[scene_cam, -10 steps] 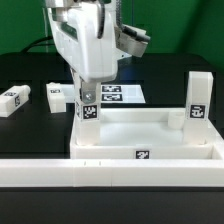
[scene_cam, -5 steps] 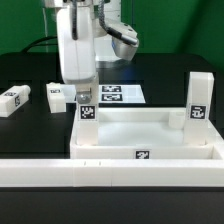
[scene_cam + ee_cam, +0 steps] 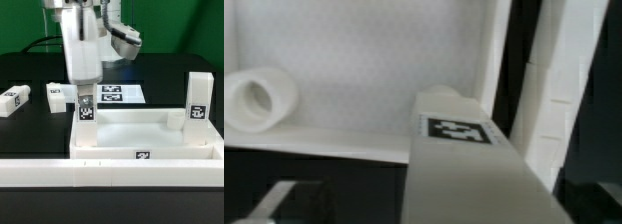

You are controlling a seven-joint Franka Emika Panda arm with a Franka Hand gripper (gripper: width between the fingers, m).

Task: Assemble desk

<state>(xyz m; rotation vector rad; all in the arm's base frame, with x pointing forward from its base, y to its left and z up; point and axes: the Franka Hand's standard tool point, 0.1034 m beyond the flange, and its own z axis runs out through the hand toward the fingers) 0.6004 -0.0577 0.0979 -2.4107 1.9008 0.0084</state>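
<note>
- At the tabletop's (image 3: 180, 150) ten-o'clock corner, in the exterior view, an upright leg (image 3: 88, 113) is seen directly beneath the gripper (image 3: 87, 97); the jaws are open, but whether they are moving cannot be told.
- From the wrist, the leg's tagged top (image 3: 455, 128) is shown close, near a round socket (image 3: 251, 100).

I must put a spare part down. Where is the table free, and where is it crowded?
Free: the table between the loose legs and the bar; also between the marker board and the standing leg at the exterior view's right. Crowded: around the gripper over the other standing leg.
</note>
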